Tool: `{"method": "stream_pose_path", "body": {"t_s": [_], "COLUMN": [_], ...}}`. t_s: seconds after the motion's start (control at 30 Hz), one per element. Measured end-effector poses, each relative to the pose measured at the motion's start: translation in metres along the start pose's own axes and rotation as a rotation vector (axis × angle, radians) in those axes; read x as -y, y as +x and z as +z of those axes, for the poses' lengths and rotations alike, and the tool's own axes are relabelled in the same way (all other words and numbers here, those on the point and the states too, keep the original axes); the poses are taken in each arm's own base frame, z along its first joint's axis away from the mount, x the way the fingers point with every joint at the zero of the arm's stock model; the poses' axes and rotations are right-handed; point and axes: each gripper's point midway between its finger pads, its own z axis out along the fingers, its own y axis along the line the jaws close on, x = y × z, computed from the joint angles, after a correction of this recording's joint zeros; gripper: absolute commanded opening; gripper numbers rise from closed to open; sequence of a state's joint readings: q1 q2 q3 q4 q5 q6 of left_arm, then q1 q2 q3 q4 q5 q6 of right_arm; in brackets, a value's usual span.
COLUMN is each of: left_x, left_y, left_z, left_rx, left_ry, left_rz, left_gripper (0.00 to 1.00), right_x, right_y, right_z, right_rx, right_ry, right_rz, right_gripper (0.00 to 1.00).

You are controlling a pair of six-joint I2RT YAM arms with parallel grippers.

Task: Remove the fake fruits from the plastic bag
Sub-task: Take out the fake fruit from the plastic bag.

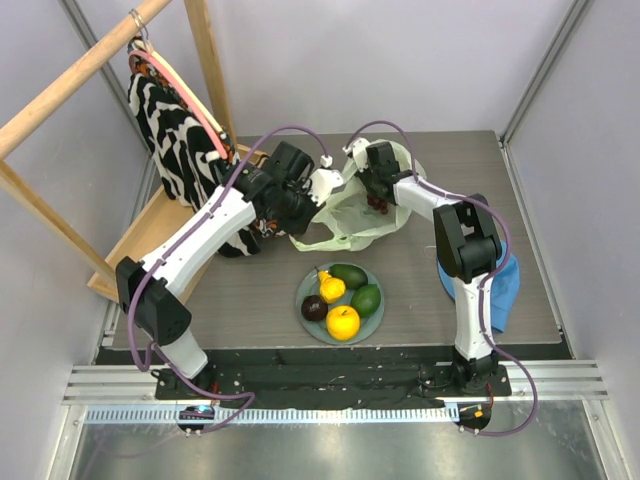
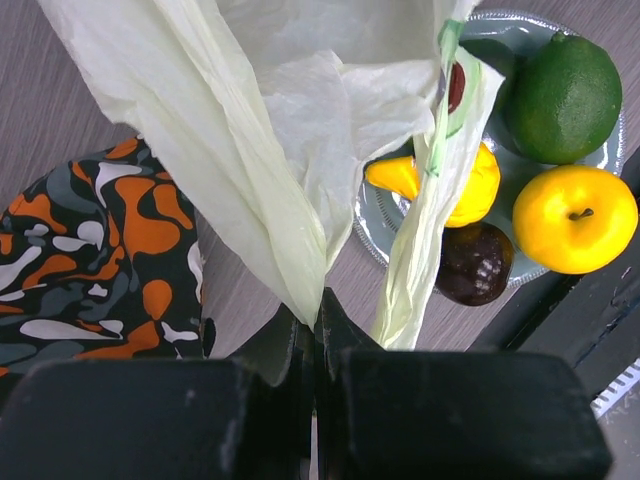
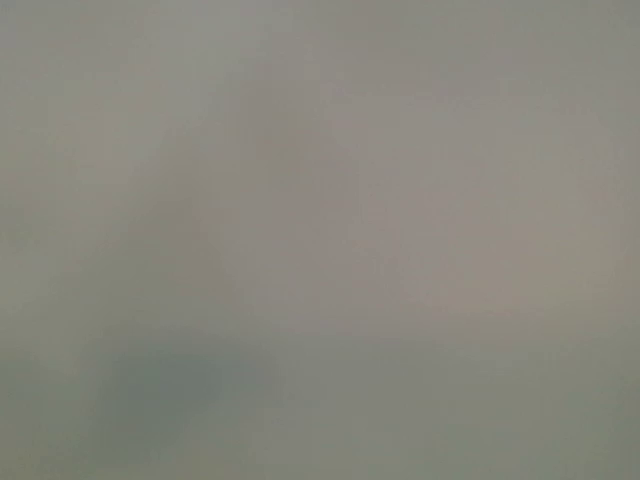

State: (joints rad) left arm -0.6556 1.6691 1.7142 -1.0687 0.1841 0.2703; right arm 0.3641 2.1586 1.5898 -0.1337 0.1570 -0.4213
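Observation:
The pale yellow-green plastic bag (image 1: 352, 222) rests on the table behind the plate (image 1: 303, 292). My left gripper (image 2: 320, 310) is shut on a fold of the plastic bag (image 2: 280, 120). My right gripper (image 1: 375, 192) reaches down into the bag's mouth, with a dark-red grape bunch (image 1: 377, 208) showing at its tips. The right wrist view is only a grey blur, so its jaws do not show. On the plate lie several fake fruits: a yellow one (image 2: 574, 218), a green round one (image 2: 565, 98) and a dark purple one (image 2: 475, 262).
An orange-and-black patterned cloth (image 2: 90, 260) lies under my left arm. A zebra-striped cloth (image 1: 170, 130) hangs from a wooden rack (image 1: 80, 70) at the back left. A blue cloth hat (image 1: 507, 290) lies by the right arm.

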Motion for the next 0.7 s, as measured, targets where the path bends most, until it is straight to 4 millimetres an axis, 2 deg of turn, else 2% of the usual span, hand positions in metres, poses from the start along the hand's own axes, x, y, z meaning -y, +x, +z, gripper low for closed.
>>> {"method": "stream_pose_path", "body": {"t_s": [0.17,0.3,0.43,0.6,0.7], "left_x": [-0.002,-0.009,-0.030,-0.061,-0.075], "left_y": [0.002,0.004,0.000,-0.013,-0.018], "left_z": [0.006,0.015,0.028,0.040,0.039], "left_rx": [-0.018,-0.042,-0.061,-0.053,-0.041], "left_ry": [-0.003,-0.031,-0.112,-0.208,-0.250], "left_rz": [-0.003,-0.012,-0.057,-0.113,-0.125], "left_gripper": [0.00,0.00,0.00,0.00,0.00], "right_x": [-0.001,-0.008,-0.019,-0.019,-0.019], "right_y": [-0.003,-0.001,-0.013,-0.055,-0.075], "right_z": [-0.003,-0.033,-0.090,-0.185,-0.226], "right_rx": [0.015,0.019,0.063,0.241,0.330], "right_ry": [-0.037,-0.131,-0.250,-0.349,-0.387], "right_rz": [-0.033,-0.029,-0.026,0.002,0.019], "right_gripper": [0.01,0.01,0.01,0.01,0.01]}}
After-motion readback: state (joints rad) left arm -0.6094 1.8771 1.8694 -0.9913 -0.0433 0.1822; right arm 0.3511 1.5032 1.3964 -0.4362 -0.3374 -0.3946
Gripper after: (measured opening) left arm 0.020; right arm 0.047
